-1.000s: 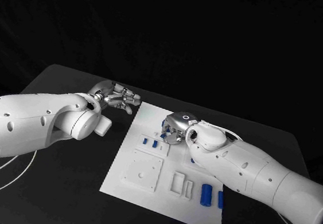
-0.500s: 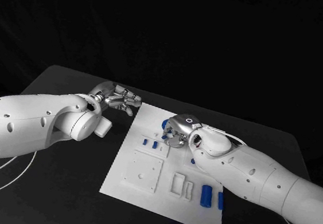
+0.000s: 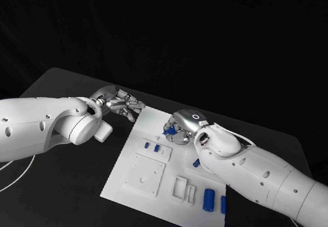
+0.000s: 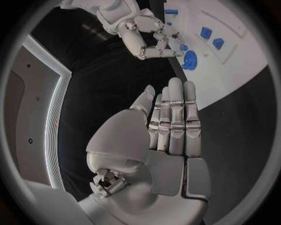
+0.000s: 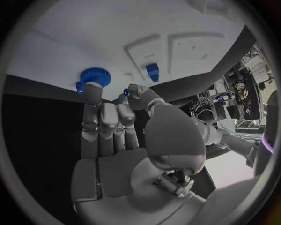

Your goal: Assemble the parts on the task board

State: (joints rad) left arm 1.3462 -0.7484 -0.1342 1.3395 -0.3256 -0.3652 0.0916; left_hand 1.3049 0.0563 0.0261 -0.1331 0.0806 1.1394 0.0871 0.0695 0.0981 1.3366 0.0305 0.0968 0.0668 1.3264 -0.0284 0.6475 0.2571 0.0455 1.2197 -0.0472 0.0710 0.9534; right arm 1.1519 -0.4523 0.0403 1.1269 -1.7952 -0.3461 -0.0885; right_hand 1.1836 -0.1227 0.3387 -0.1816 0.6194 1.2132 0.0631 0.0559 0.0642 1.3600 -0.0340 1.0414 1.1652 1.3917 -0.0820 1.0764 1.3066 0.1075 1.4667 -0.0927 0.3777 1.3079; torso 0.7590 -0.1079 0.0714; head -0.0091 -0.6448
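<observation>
Centrally, the right hand (image 3: 179, 132) hovers over the far edge of the task board (image 3: 145, 199), its fingertips (image 5: 92, 90) touching a blue gear (image 5: 93, 76) standing there; a small blue part (image 5: 126, 92) is pinched between thumb and finger. The left hand (image 3: 117, 101) hangs over the black counter (image 3: 47, 200) just beside the board's far corner, fingers straight, together, grasping nothing. Further blue parts (image 3: 209, 198) lie on the board's near right area.
</observation>
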